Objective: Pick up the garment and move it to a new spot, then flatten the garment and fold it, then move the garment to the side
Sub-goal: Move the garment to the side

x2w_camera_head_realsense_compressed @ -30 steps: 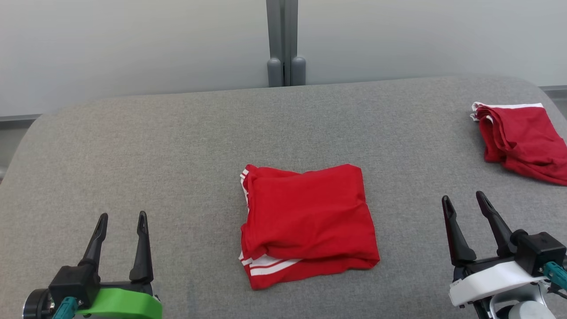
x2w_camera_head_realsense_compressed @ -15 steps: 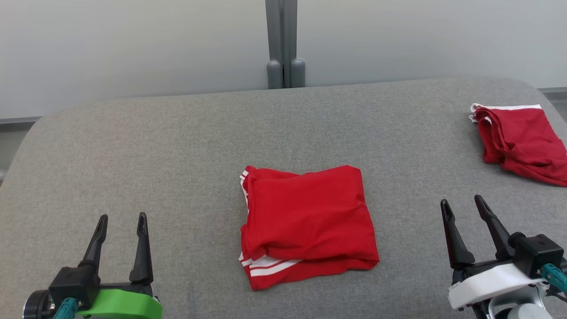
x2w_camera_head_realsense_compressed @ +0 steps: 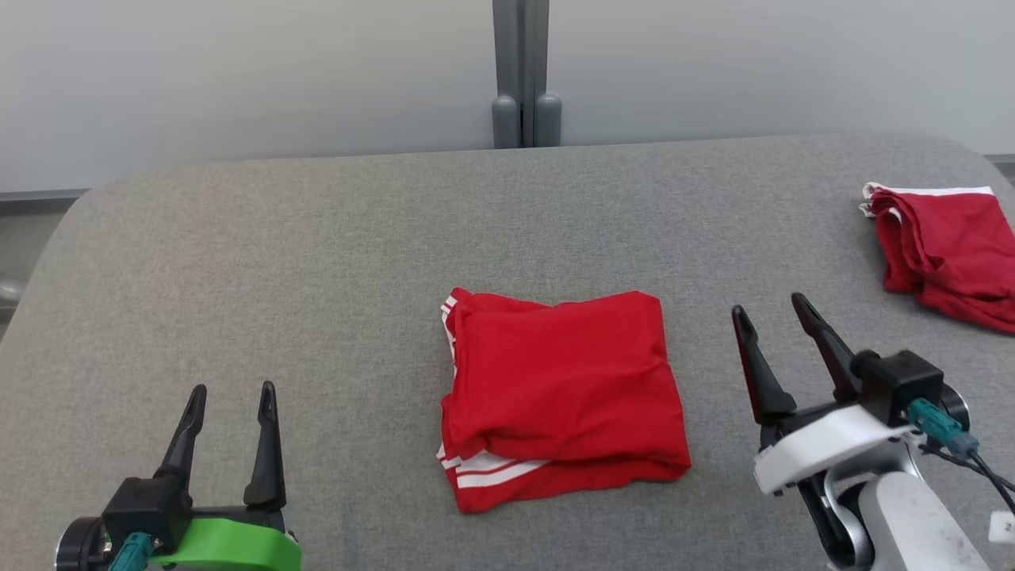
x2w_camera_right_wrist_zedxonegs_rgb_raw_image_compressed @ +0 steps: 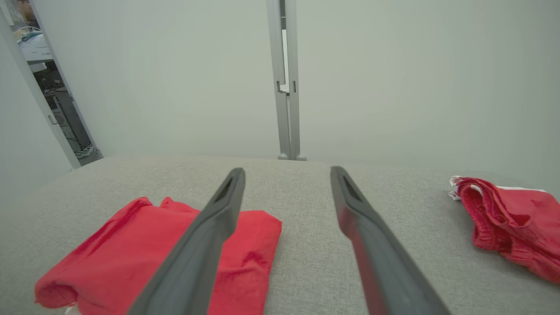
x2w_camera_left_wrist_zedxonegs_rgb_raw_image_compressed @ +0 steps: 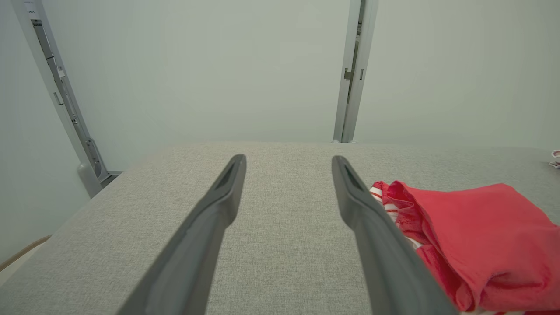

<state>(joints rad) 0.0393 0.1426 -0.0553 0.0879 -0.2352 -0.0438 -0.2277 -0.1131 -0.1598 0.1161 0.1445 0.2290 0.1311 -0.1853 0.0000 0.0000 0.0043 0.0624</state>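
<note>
The folded red garment (x2w_camera_head_realsense_compressed: 559, 388) lies nearly square on the bench (x2w_camera_head_realsense_compressed: 317, 262), striped hem facing the robot, with left pincer (x2w_camera_head_realsense_compressed: 232, 388) and right pincer (x2w_camera_head_realsense_compressed: 768, 304) both released.

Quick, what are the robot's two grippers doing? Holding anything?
Left gripper: open, holding nothing.
Right gripper: open, holding nothing, beside the folded red garment.

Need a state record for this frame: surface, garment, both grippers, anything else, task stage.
surface: grey fabric table
garment: red garment, folded, white stripes at its left edge, lying at centre
left arm: left gripper open, empty, left of the garment, apart from it
right arm: right gripper open, empty, right of the garment, apart from it
other: second red garment, bunched, far right
stage: fold looks done; move to the side not yet done
</note>
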